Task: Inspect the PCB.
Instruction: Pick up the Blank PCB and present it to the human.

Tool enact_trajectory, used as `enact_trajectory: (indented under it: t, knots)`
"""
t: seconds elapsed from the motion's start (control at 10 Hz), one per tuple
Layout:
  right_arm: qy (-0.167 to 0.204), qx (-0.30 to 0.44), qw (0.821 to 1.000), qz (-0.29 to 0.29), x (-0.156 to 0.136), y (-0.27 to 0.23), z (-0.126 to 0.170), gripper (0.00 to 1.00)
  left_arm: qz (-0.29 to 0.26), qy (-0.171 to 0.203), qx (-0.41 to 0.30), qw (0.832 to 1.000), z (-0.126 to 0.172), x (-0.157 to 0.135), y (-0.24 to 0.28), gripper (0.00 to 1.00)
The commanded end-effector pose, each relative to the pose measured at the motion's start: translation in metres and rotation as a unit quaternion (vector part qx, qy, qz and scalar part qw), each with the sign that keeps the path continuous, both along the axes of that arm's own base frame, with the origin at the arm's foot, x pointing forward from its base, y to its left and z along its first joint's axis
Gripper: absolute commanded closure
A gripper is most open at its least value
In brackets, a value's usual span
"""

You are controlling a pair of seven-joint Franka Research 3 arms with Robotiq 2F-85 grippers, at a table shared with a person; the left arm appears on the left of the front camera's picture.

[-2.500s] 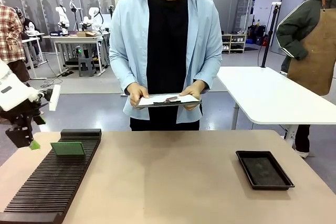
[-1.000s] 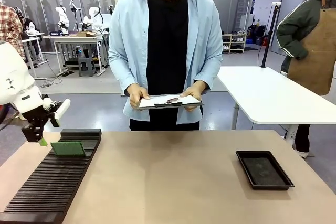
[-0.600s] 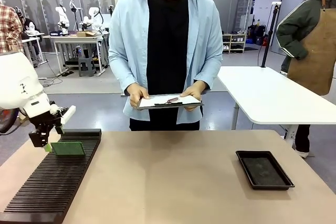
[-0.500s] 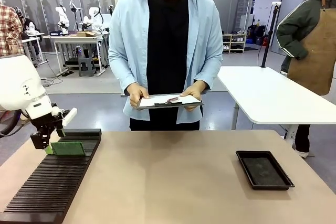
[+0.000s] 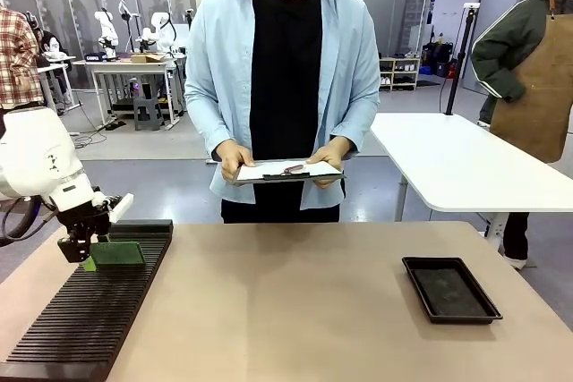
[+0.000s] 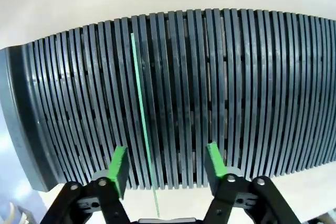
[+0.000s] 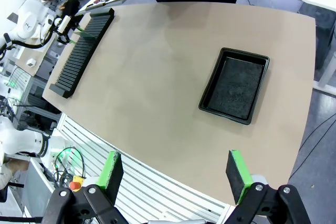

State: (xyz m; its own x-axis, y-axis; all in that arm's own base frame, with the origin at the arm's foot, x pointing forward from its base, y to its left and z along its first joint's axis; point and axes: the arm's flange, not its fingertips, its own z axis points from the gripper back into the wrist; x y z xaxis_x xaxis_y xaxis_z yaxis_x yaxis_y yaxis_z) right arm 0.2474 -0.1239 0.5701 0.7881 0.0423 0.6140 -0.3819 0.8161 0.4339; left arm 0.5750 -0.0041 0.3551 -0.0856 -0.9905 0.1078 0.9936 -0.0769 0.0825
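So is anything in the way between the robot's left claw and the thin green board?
Nothing visible is. The thin green circuit board stands on edge in a slot of the black ribbed rack. The left gripper has its open jaws on either side of the board's edge, with only a bare gap between them and it.

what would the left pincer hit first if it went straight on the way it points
Likely the black ribbed rack: the left pincer straddles the thin green circuit board, so its fingertips would reach the ribs either side. Depth unclear.
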Motion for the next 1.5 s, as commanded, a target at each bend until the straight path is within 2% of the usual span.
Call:
enact_trajectory:
  t: [0.0,0.3,0.9,1.1,1.3,1.4]
  knots:
    - [-0.002,0.003,1.0,0.005,0.0,0.0,0.001,0.0,0.019,0.011,-0.016,1.0,0.001,0.011,-0.002,1.0]
    - [-0.002,0.003,1.0,0.005,0.0,0.0,0.001,0.0,0.02,0.013,0.0,1.0,-0.002,0.012,-0.005,0.98]
    - [-0.002,0.003,1.0,0.005,0.0,0.0,0.001,0.0,0.028,0.011,0.008,1.0,0.005,0.011,-0.01,1.0]
    - [-0.002,0.003,1.0,0.005,0.0,0.0,0.001,0.0,0.033,-0.015,0.007,0.999,0.032,-0.004,-0.014,1.0]
    - [-0.002,0.003,1.0,0.005,0.0,0.0,0.001,0.0,0.044,-0.054,-0.001,0.998,0.081,-0.039,-0.019,1.0]
    - [-0.002,0.003,1.0,0.005,0.0,0.0,0.001,0.0,0.074,-0.054,-0.021,0.996,0.1,-0.053,-0.021,1.0]
